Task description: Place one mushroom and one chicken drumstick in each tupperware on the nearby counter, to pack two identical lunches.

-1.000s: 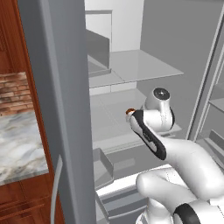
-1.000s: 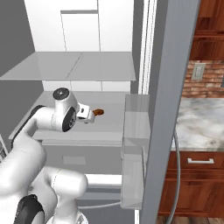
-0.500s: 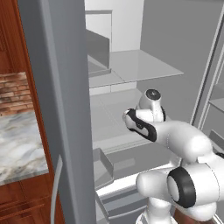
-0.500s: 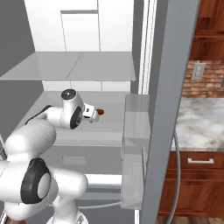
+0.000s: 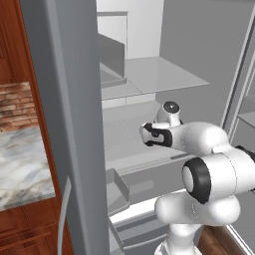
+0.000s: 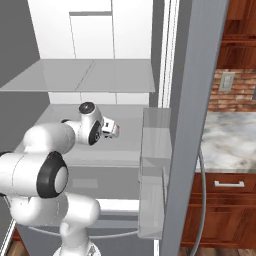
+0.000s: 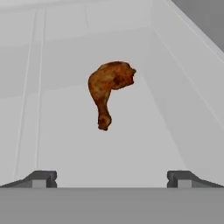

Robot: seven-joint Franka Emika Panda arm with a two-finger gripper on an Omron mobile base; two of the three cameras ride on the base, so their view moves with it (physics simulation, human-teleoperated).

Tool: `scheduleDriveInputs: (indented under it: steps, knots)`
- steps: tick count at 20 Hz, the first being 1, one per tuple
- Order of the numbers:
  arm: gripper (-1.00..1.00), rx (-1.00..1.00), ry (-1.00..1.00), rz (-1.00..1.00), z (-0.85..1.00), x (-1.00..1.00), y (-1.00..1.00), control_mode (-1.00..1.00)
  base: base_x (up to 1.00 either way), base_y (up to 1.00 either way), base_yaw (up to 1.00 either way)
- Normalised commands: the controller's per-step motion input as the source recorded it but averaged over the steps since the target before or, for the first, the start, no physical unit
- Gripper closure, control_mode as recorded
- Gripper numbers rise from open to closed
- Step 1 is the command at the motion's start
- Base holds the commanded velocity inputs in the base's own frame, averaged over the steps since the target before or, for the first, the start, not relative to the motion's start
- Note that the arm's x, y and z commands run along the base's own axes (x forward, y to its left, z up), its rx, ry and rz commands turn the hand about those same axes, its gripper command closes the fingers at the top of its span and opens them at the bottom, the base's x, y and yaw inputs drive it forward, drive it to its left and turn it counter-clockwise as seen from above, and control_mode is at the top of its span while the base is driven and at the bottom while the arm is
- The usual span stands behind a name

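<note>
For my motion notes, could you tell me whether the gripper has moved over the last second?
Yes. The gripper has swung right in the right base view, toward the door bin, jaws open, facing the chicken drumstick.

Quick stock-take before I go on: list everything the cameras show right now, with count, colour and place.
chicken drumstick: one, brown, lying on the pale fridge shelf ahead of the gripper, untouched.
fridge shelf: pale grey, several levels inside the open fridge.
fridge door: grey, open, bins on its inner side.
counter: white-grey marble, beside the fridge over reddish-brown cabinets.
brick wall: red-brown, behind the counter.
gripper: one, dark fingertips, open, reaching into the fridge and holding nothing.
</note>
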Motion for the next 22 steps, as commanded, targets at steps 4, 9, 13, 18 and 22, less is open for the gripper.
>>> scheduleDriveInputs:
  steps: [4, 9, 13, 18, 22]
  knots:
    - [-1.0, 0.0, 0.01, -0.03, -0.02, 0.5, -0.06, -1.0, 0.0, 0.0, 0.0]
    - [-1.0, 0.0, 0.0, -0.02, -0.14, 0.39, 0.0, -1.0, 0.0, 0.0, 0.0]
    - [-1.0, 0.0, 0.0, 0.0, -0.24, 0.17, 0.0, -1.0, 0.0, 0.0, 0.0]
    - [-1.0, 0.0, 0.0, 0.0, -0.36, 0.08, 0.0, -1.0, 0.0, 0.0, 0.0]
    - [-1.0, 0.0, 0.0, 0.0, -0.19, 0.17, 0.0, -1.0, 0.0, 0.0, 0.0]
